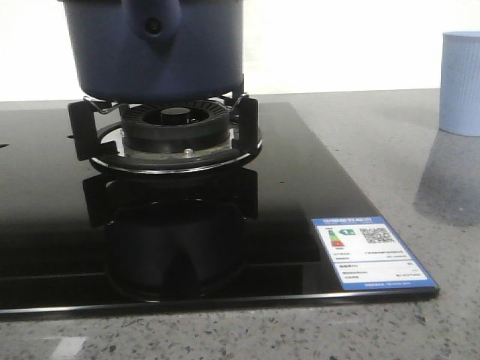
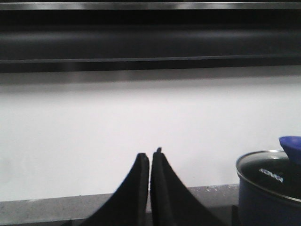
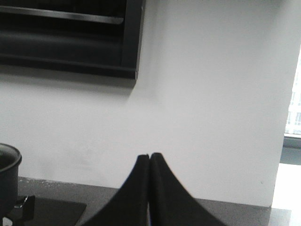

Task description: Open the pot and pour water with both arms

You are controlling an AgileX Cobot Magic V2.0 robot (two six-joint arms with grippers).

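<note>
Both sets of jaws are pressed together with nothing between them: the left gripper (image 2: 149,157) shows its two black fingers meeting at the tips in its wrist view, and the right gripper (image 3: 149,157) shows the same in its own. Neither arm appears in the front view.

Going left to right across the front view, the black glass hob (image 1: 300,180) fills the left and middle of the scene, lying on a grey speckled counter (image 1: 420,330). On the far left-centre of the hob sits the burner (image 1: 174,127) with its black pan supports, and the pot (image 1: 150,52), dark navy blue with a rounded handle stub facing the camera, rests on those supports; its top is cut off by the edge of the view. In the left wrist view the pot carries a glass lid (image 2: 265,172) with a metal rim and a blue knob. At the near right corner of the hob is a blue and white energy label (image 1: 369,251). Far right on the counter stands a pale blue ribbed cup (image 1: 460,82), well apart from the pot.
</note>
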